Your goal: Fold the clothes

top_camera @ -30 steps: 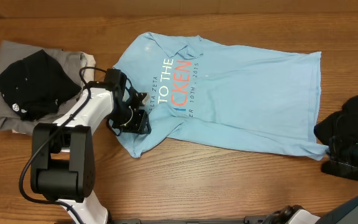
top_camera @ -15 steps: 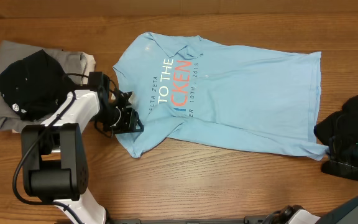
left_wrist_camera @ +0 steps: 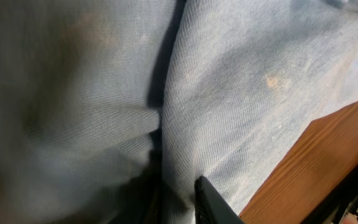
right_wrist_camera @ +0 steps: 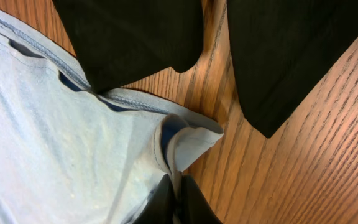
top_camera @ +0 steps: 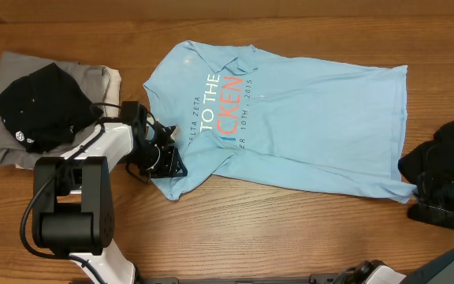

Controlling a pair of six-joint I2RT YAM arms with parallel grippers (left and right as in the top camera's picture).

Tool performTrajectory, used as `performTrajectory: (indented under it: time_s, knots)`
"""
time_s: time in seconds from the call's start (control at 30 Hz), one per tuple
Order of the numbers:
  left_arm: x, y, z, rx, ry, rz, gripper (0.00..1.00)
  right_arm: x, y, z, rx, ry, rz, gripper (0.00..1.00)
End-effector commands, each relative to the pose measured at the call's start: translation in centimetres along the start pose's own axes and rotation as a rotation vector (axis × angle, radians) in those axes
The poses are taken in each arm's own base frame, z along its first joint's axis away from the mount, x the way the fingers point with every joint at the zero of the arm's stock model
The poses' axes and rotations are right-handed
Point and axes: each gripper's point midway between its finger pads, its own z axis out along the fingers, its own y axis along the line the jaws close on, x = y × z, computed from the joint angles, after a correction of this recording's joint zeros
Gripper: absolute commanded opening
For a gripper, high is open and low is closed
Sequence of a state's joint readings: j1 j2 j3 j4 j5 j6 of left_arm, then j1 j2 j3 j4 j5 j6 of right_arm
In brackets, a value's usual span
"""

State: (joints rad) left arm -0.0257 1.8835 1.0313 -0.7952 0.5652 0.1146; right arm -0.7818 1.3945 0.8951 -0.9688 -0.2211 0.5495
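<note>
The shirt lies spread print-up in the middle of the table, collar toward the left arm and hem toward the right. The step looks like taking hold of its near edge at both ends, ready to carry that edge over in a fold. The right gripper has its fingers pressed together on the near hem corner, pinching a small curl of cloth just beside a black cloth. It should lift only the blue corner and leave the black one lying. The left gripper sits on the near sleeve corner, and its wrist view shows a ridge of blue cloth rising between the fingers. I cannot tell whether they have clamped it or merely straddle it. To do this well, the left side probably needs a sure bite through both layers before any lift, since a thin pinch is likely to slip. Both ends should then rise together and level, with the edge drawn lightly taut, so the fold line runs straight along the shirt. The pile at far left stays well apart.
</note>
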Motion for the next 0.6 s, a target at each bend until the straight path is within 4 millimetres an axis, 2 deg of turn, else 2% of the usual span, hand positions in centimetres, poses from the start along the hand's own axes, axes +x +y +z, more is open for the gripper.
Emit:
performTrajectory:
  time_s: [0.0, 0.13, 0.33, 0.47, 0.57]
  knots:
    - [-0.3, -0.1, 0.0, 0.007, -0.005, 0.022, 0.21, 0.1, 0.0, 0.1, 0.001, 0.005, 0.000, 0.04]
    - [-1.5, -0.6, -1.4, -0.001, -0.017, 0.051, 0.19, 0.1, 0.0, 0.1, 0.001, 0.005, 0.000, 0.04]
    - [-3.9, -2.7, -5.4, -0.011, -0.029, 0.138, 0.16, 0.1, 0.0, 0.1, 0.001, 0.005, 0.000, 0.04]
    - [-5.3, -2.5, -7.7, -0.099, -0.047, 0.159, 0.16, 0.1, 0.0, 0.1, 0.001, 0.005, 0.000, 0.04]
    - [-5.7, -2.6, -8.3, -0.114, -0.053, 0.168, 0.18, 0.1, 0.0, 0.1, 0.001, 0.004, 0.000, 0.04]
